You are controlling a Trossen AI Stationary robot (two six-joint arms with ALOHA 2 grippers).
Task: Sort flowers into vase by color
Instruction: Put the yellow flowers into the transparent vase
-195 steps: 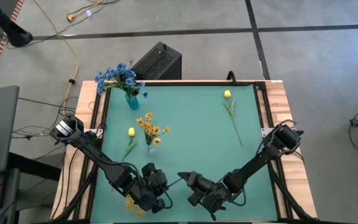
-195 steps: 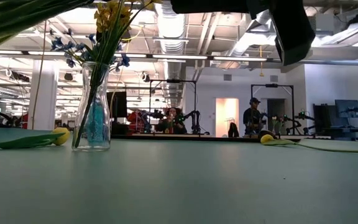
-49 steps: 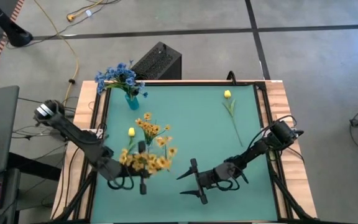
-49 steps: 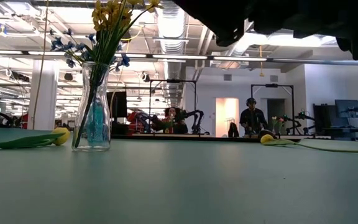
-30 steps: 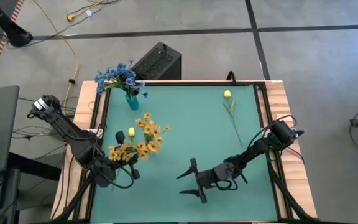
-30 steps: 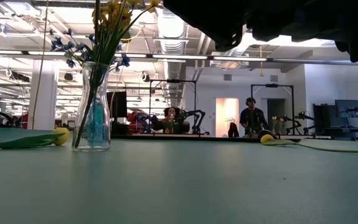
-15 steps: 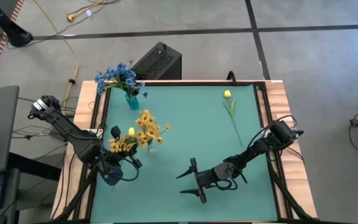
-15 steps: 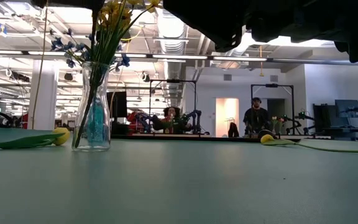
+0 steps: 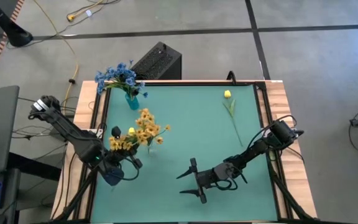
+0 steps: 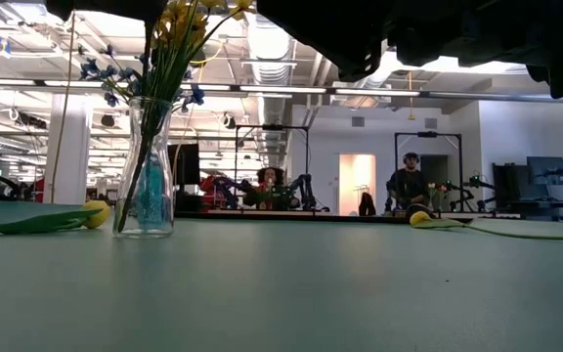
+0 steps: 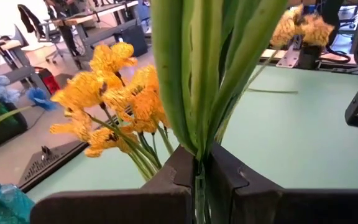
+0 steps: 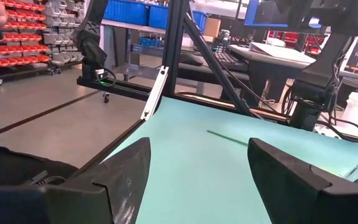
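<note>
Left pincer [image 11: 197,180]: clamped on green stalks of 1 yellow spray [image 9: 122,143], held above the table [image 9: 191,137], just beside the vase of yellow flowers [image 9: 148,127]. Right pincer [image 9: 194,180]: fingers spread, holding nothing, well apart from the spray.

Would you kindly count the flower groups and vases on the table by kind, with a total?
Blue flower bunches: 1, in the blue vase at the far left
Yellow flower sprays: 2, one in the clear vase, one held by the left gripper
Single yellow bud stems: 2, lying flat
Vases: 2
Total: 7
</note>
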